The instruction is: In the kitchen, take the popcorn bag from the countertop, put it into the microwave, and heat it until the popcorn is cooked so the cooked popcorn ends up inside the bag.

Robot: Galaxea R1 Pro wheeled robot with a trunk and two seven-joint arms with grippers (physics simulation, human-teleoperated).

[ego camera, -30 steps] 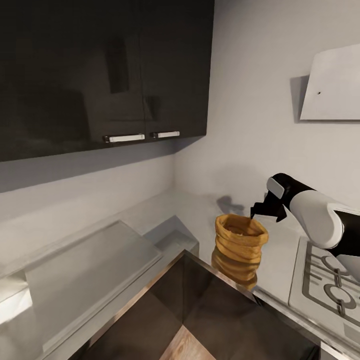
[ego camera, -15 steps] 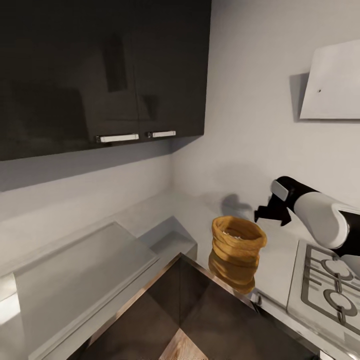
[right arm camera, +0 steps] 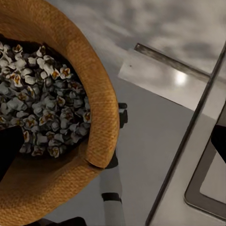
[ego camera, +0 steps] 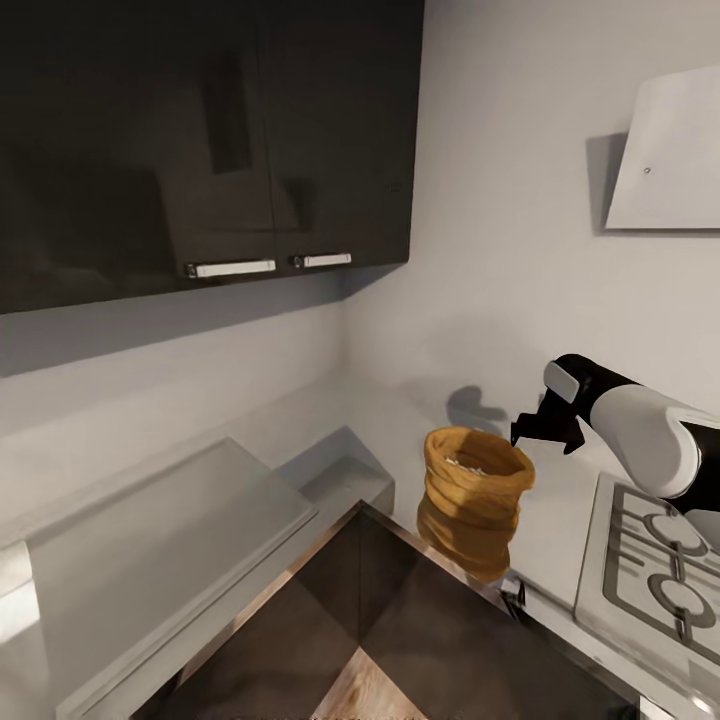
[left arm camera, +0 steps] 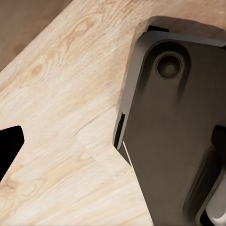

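Two dark wall cabinet doors (ego camera: pixel 200 140), each with one pale bar handle, hang at upper left. Below them a grey surface (ego camera: pixel 170 520) runs along the wall and turns the corner. One popcorn bag (ego camera: pixel 478 485) stands upright on that surface near its front edge, just right of the corner, its round mouth open upward; bare surface lies behind it toward the wall. The right wrist view looks down into the bag at pale speckled popcorn (right arm camera: pixel 42 103).

Just right of the bag's rim and slightly above it hovers the right end effector (ego camera: pixel 545 432), holding nothing; how far apart its fingers stand cannot be told. One hob (ego camera: pixel 660 575) lies at far right, one white hood (ego camera: pixel 670 150) above it.

The left wrist view shows wood plank floor (left arm camera: pixel 52 117) and a dark robot part; the left end effector's opening cannot be told.
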